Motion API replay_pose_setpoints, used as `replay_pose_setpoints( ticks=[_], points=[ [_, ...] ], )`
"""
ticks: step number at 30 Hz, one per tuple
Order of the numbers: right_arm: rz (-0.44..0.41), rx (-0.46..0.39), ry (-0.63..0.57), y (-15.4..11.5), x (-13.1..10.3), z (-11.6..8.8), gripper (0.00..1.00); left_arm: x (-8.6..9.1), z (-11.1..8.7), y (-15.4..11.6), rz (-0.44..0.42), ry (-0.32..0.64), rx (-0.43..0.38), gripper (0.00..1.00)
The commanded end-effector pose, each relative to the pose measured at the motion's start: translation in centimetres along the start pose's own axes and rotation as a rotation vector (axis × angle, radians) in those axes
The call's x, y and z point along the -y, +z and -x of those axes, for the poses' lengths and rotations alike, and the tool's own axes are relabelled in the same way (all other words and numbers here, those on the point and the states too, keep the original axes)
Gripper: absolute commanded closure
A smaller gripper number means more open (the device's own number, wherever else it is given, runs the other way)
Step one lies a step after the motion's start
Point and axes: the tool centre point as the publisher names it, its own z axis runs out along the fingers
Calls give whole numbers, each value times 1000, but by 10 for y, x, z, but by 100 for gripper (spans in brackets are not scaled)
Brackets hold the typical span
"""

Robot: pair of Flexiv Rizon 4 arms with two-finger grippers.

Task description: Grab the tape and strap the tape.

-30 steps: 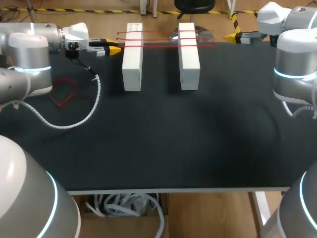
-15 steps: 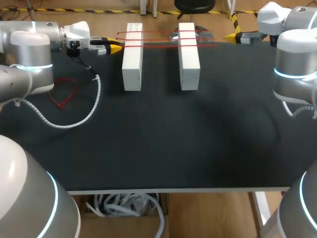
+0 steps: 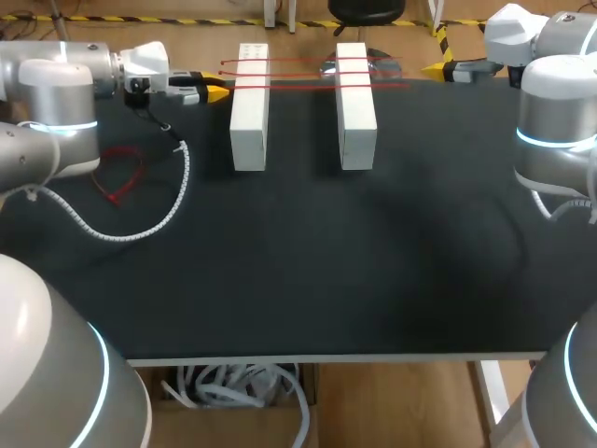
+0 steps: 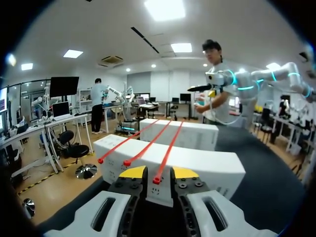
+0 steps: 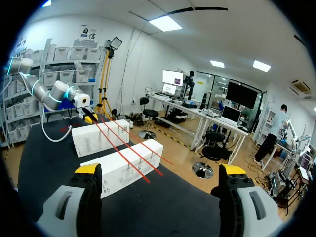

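My left gripper (image 4: pixel 158 173) is narrowly parted around a red tape (image 4: pixel 157 180) end, without pinching it, against the white block (image 4: pixel 207 165). My right gripper (image 5: pixel 160 173) is spread wide, well apart from that block.

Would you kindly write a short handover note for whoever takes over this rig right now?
Left gripper: open, its fingers either side of the nearest red tape end, not clamped.
Right gripper: open wide, empty, clear of the white boxes.
All three tapes lie across both boxes.
Done: left arm lined up on a tape end.
Left: grip it and strap the tape.
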Motion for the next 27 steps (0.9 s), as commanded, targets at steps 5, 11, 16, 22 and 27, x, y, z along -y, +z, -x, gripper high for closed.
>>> replay_pose_setpoints(
  ticks=[5, 11, 16, 22, 27],
  points=[
    [0, 0, 0, 1, 0, 0, 0, -1, 0, 3, -6, 1, 1, 82],
    [0, 0, 0, 1, 0, 0, 0, -1, 0, 5, -8, 0, -3, 84],
    [0, 0, 0, 1, 0, 0, 0, -1, 1, 6, -9, 2, -4, 85],
    [0, 0, 0, 1, 0, 0, 0, -1, 0, 6, -9, -2, -5, 83],
    [0, 0, 0, 1, 0, 0, 0, -4, 0, 2, -8, -6, 0, 83]
  ],
)
